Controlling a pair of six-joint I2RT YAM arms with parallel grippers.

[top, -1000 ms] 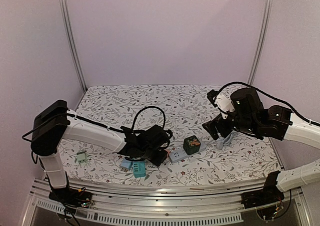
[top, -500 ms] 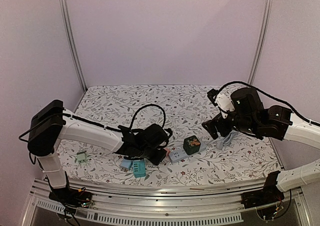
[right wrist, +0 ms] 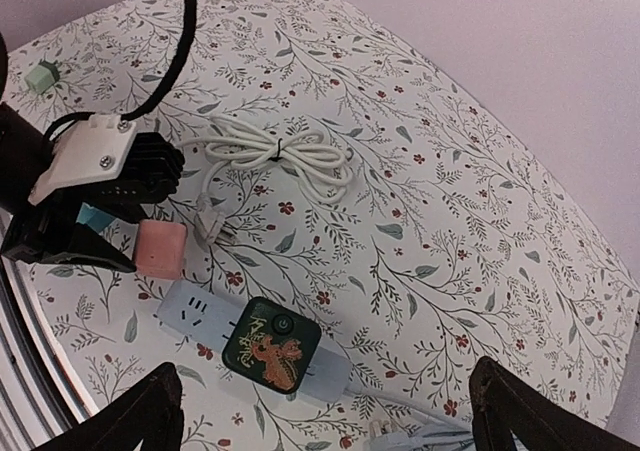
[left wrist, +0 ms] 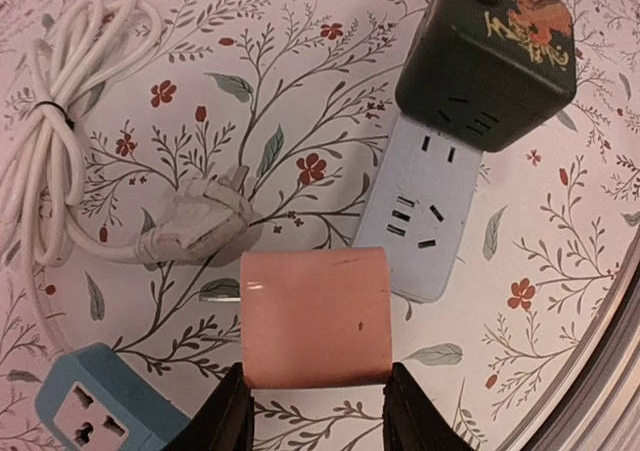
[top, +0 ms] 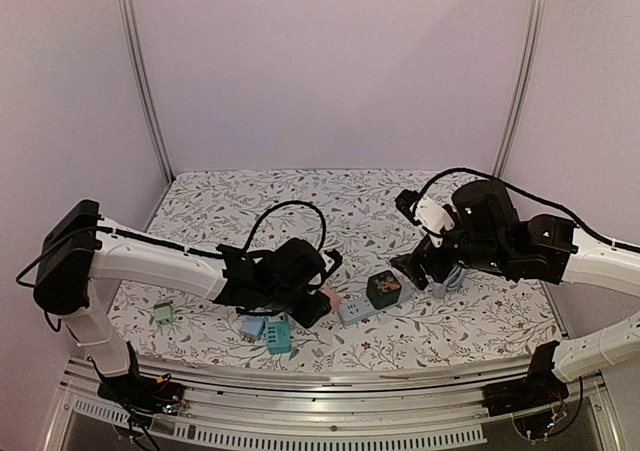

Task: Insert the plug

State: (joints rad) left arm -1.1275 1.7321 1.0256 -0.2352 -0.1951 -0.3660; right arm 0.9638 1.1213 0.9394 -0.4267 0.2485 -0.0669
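Observation:
My left gripper (left wrist: 316,396) is shut on a pink plug (left wrist: 315,316), black fingers (left wrist: 226,416) pressing its two sides. A metal prong sticks out of the plug's left side. The plug hangs just left of the pale blue power strip (left wrist: 420,221), which lies on the flowered cloth with free sockets facing up. A dark green cube with a gold dragon (left wrist: 490,51) sits on the strip's middle. From above, the pink plug (top: 330,298) is beside the strip (top: 357,311). My right gripper (right wrist: 325,421) hovers wide open above the cube (right wrist: 270,343), holding nothing.
A coiled white cord (left wrist: 60,121) with its white plug (left wrist: 200,226) lies left of the strip. Two blue adapters (top: 268,331) sit by the front edge and a small green one (top: 163,314) at the left. The strip's cable (top: 445,281) trails right.
The left arm has lifted the pink plug a little. The right arm has swung left, towards the green cube. Both grippers kept their state.

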